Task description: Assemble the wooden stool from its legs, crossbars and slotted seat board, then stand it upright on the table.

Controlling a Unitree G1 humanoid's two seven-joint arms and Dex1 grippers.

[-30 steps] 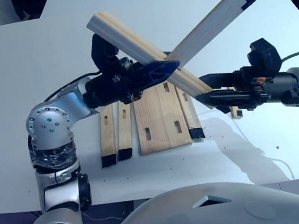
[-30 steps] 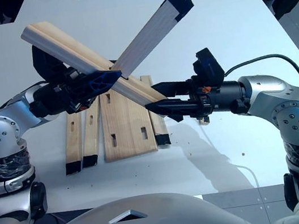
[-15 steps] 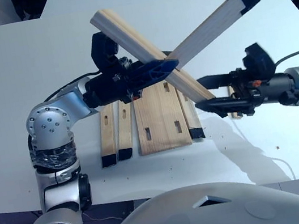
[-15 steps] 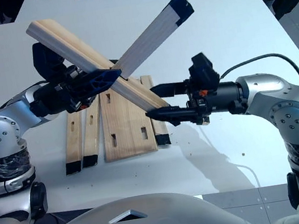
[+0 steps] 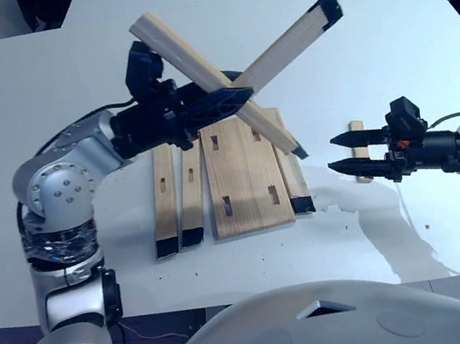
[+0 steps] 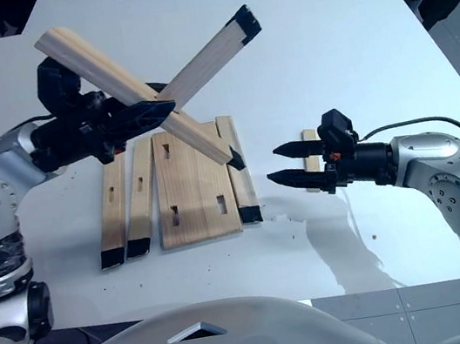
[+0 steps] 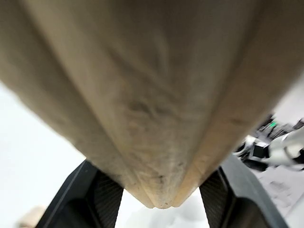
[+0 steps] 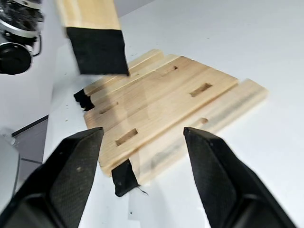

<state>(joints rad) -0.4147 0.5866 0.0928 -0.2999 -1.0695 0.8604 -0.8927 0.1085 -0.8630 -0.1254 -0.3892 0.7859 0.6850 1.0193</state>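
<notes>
White bench (image 5: 42, 106) carries the loose parts, with a second white table behind it at the far edge. Flat at the bench's middle lies the pale rectangular wooden seat board (image 5: 245, 183), its slots facing up. Touching or just beside its left edge are 2 flat wooden legs with black near ends (image 5: 177, 200). 1 more black-tipped wooden leg (image 5: 293, 177) lies along its right edge.

Above the board, the left gripper (image 5: 231, 101) holds a T-shaped pair of pale wooden pieces (image 5: 183, 52) in the air, fingers pinching it where the 2 pieces meet. 1 black end points far right, and another hangs low over the board's right side.

Well to the right of the board, the right gripper (image 5: 337, 152) hovers low over the bench, its dark fingers (image 8: 71, 180) spread wide and holding nothing. A short pale wooden crossbar (image 6: 309, 137) lies on the bench just beside it.
</notes>
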